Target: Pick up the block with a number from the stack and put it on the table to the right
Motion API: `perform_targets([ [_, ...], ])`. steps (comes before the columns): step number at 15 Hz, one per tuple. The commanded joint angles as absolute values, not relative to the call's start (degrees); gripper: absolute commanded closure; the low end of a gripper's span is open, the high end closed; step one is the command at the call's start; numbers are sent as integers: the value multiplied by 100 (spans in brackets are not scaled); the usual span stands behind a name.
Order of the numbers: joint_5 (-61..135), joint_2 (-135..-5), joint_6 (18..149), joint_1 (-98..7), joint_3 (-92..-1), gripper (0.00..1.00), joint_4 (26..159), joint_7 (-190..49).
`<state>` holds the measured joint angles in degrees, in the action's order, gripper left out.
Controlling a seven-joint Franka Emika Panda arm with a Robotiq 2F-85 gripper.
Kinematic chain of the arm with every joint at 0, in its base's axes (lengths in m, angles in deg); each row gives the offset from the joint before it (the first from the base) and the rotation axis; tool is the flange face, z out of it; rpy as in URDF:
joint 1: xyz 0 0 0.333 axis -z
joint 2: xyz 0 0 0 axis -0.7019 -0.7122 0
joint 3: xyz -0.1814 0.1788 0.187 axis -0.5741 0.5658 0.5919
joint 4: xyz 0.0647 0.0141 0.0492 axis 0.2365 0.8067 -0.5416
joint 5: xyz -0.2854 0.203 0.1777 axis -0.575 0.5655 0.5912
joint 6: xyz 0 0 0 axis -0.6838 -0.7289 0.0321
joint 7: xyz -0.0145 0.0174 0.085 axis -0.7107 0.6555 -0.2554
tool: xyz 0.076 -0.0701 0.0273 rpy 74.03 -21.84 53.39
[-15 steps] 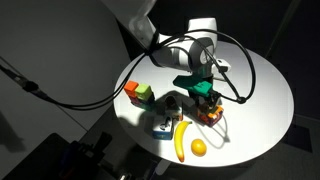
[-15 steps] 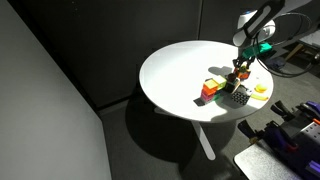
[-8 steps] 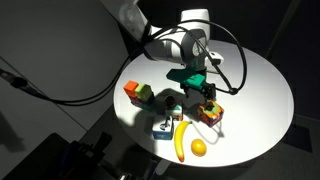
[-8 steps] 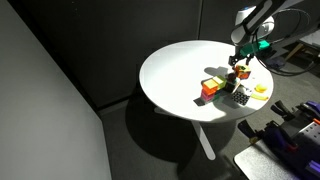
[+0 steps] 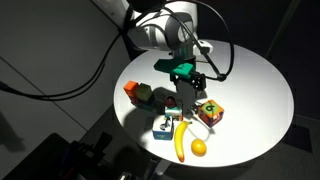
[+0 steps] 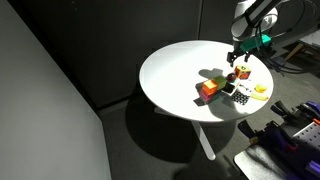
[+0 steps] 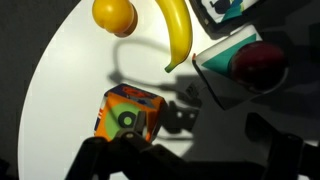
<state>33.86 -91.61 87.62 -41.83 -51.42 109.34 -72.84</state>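
Spread tool point(image 5: 189, 105), pinching nothing, high above the table point(image 5: 255, 90). Just below and beside it the block point(image 5: 210, 113), standing free, probably released already.

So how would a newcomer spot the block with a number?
On the round white table, find the banana and the orange fruit near its edge. Right beside them sits the block with a number, a small cube. Unlike the plain orange cube and green cube farther off, it has orange sides and a yellow-green face bearing a dark numeral.
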Motion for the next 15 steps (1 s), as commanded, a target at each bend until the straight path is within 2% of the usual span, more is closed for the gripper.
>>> perform_targets([
  [1,3314,-8538,8390,-4255,-5078,0,11490,-7153],
  [15,3339,-7264,6936,-4331,-4713,0,12423,-6870],
])
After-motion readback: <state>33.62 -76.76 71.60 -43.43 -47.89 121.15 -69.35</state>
